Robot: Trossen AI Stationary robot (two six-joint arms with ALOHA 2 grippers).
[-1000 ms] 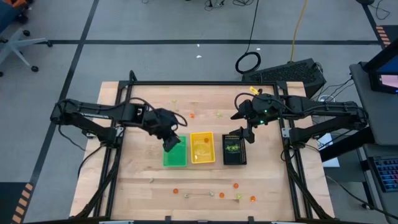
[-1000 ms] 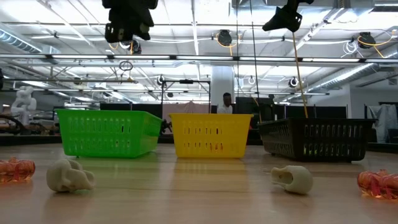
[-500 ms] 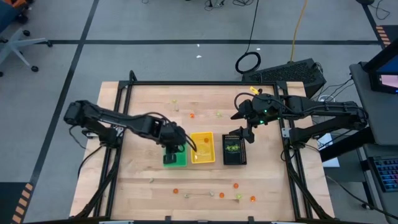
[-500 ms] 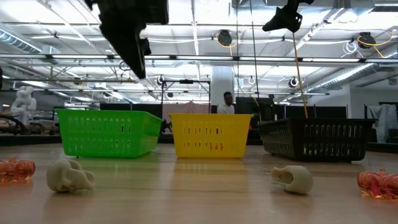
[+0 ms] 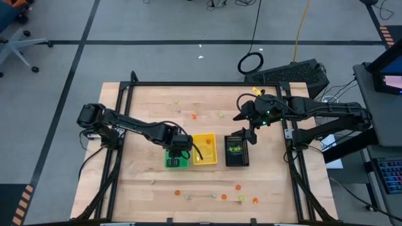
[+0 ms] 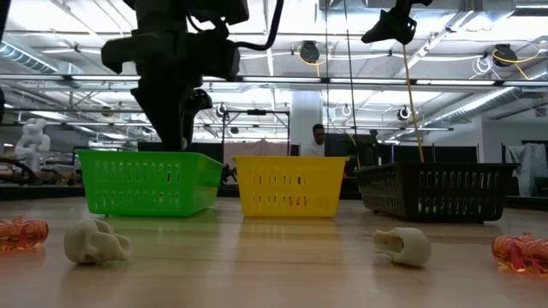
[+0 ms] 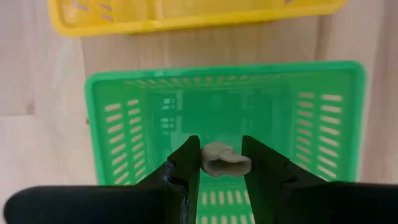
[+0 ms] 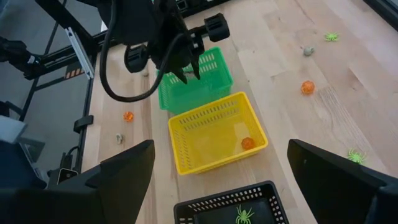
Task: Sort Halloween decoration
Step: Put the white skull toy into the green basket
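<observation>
my high view looks straight down on the whole table. my low view sits at tabletop height, level, facing the room. my left wrist view is close above the green tray; my right wrist view shares it from afar.

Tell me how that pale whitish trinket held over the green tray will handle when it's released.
The small pale whitish-grey trinket keeps its lumpy shape between the left gripper jaws, so it is probably stiff. It looks light for its size and should drop easily. Its rounded form may let it wobble or roll briefly, but the walls of the green slotted plastic tray should contain it.
</observation>
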